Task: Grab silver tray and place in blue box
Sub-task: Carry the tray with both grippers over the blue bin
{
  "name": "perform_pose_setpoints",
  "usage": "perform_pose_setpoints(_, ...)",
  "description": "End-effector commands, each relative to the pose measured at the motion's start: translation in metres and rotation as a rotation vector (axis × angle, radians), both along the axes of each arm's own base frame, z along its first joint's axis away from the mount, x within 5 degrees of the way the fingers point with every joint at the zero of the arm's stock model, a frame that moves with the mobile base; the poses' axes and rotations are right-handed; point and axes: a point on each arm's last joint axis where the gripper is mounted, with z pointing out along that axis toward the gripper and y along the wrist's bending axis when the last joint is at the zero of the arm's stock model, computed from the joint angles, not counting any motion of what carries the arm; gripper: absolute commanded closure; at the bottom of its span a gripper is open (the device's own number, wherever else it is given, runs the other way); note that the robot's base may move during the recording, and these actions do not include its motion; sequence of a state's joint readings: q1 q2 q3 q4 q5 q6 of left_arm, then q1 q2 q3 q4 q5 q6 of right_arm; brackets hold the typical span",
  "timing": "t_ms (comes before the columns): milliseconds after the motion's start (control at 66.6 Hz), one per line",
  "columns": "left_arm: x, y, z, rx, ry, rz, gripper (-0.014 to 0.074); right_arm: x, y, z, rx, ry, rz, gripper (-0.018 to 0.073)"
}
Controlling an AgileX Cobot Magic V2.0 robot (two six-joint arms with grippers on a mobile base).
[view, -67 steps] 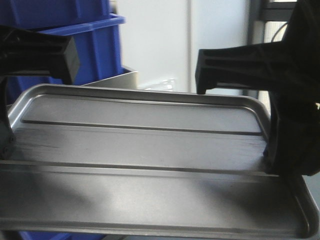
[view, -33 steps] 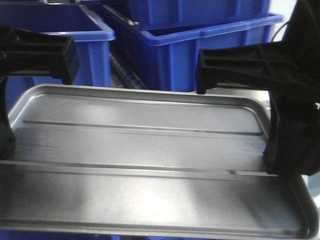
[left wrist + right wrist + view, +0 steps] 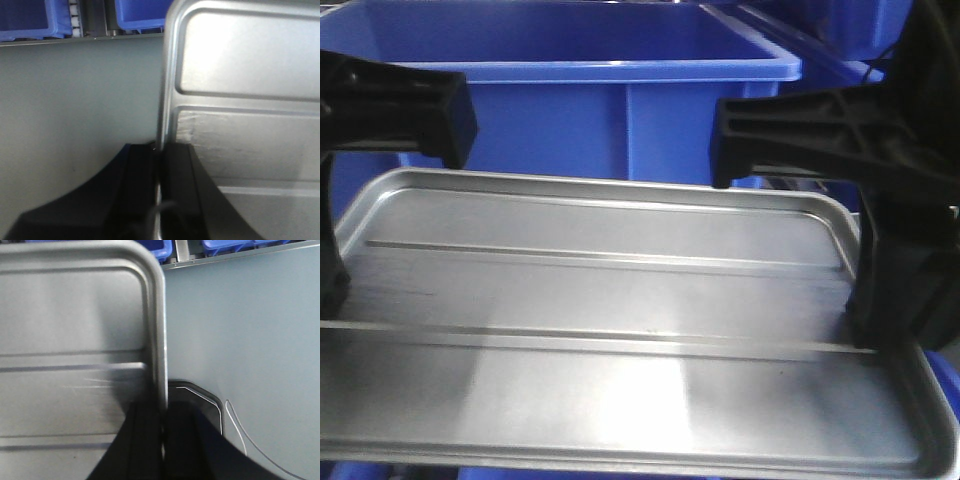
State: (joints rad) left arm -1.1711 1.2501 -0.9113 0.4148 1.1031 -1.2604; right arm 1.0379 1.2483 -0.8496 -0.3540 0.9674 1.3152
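Blue box (image 3: 560, 125) now squarely behind silver tray (image 3: 620, 300) (earlier off-centre)

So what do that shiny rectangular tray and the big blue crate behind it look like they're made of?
The shiny rectangular silver tray looks like bare metal, perhaps steel or aluminium: grey, reflective, glare patch, pressed ridges. The large deep blue box looks like moulded plastic: uniform opaque colour, smooth soft-sheen walls, thick flat rim.

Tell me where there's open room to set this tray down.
The blue box straight ahead looks bare inside, floor hidden. Bare grey surface flanks the silver tray's short ends, up to the blue bins. Crowded: more crates right of the box, and left gripper and right gripper clamped on the tray's rims.
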Motion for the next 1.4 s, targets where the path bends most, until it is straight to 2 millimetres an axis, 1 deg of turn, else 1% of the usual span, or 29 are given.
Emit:
perform_pose_setpoints(0,0.0,-0.0016,0.0143,-0.06,-0.046,-0.015,0.0605,0.0032,0.0024,0.0164,0.067,-0.072,0.025,0.049)
perform_pose_setpoints(1381,0.0,-0.0016,0.0143,-0.06,-0.046,-0.015,0.0605,0.0032,0.0024,0.0164,0.067,-0.072,0.025,0.049)
